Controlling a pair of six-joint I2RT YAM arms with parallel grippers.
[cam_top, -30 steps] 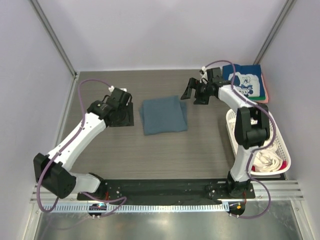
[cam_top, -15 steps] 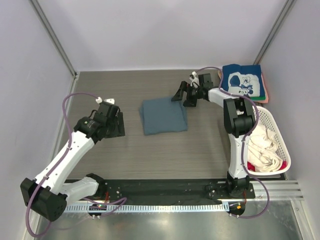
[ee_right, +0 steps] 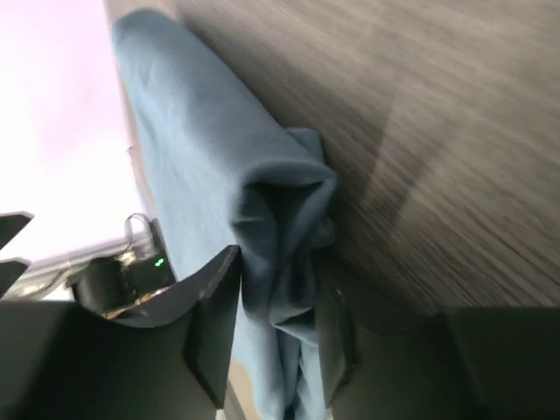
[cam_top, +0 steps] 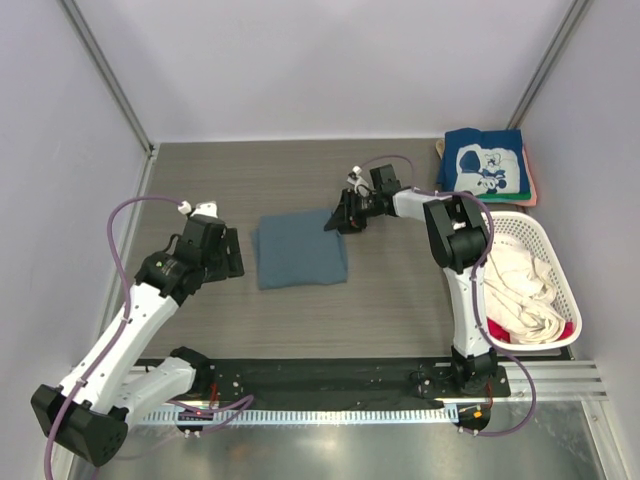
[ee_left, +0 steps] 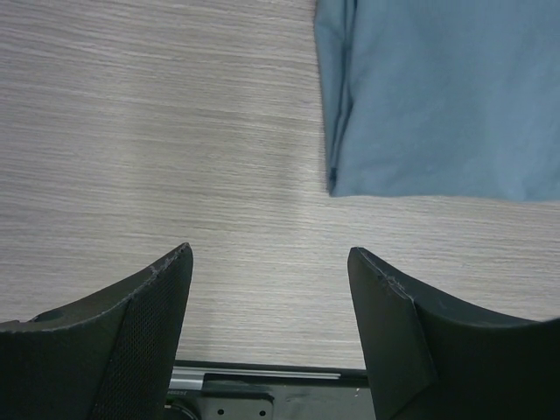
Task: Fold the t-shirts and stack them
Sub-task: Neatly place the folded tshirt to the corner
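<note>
— Where was the shirt, and which hand had it?

— The folded slate-blue cloth t-shirt [cam_top: 300,252] lay flat in the middle of the grey wood-grain counter [cam_top: 400,300], between my two hands. My right hand [cam_top: 337,218] had its fingers pinched on a bunched fold at the shirt's far right corner. My left hand [ee_left: 269,254] stood wide, holding nothing, just off the shirt's left edge and clear of the cloth.

— And where did it need to go?

— I judged onto the navy t-shirt with the white cartoon print [cam_top: 485,165], at the counter's far right corner. That lay to the right of the blue shirt, on my right hand's side and well apart from my left. The shirt was nearly square, so no long axis mattered. Dragging it by one corner could have undone the fold.
</note>
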